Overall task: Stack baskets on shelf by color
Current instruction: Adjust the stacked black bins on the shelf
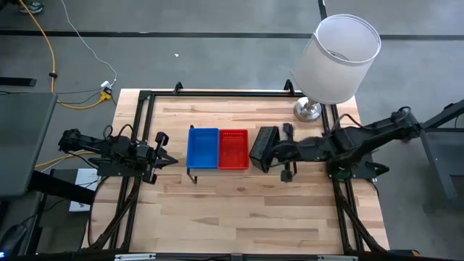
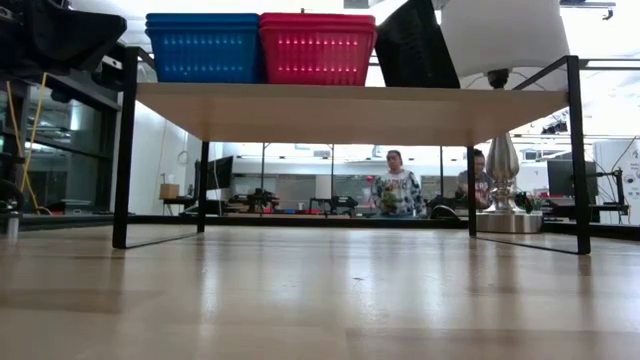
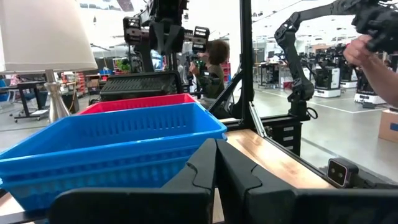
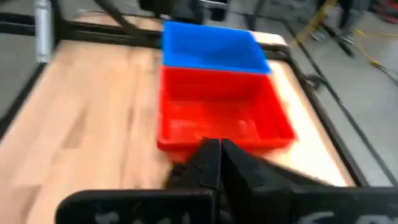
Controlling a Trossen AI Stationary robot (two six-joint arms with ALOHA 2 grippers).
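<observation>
The table (image 1: 217, 210) carries the shelf (image 2: 350, 110), a lamp (image 1: 337, 54) at its far right corner, and an arm on each side. On the shelf, the blue stack (image 1: 203, 147) sits at the left, the red stack (image 1: 233, 148) touches it in the middle, and the black baskets (image 1: 264, 148) are at the right end, tilted, leaning up toward the red stack rather than lying flat.

The right gripper (image 1: 284, 152) is just beside the black baskets on their right side, fingers pressed together with nothing between them, so it looks set for a nudge, not a lift. The left gripper (image 1: 165, 159) waits left of the blue stack, also closed on nothing.

The step in hand seems to be settling the black baskets flat beside the red. To do it well, I would push low and slowly on the raised edge, so the baskets tip down instead of sliding into the red stack. Keep the push in line with the row; a skewed shove could turn them or drive them off the shelf's edge. The lamp base (image 1: 307, 110) stands near the right arm, so the elbow should stay clear of it
</observation>
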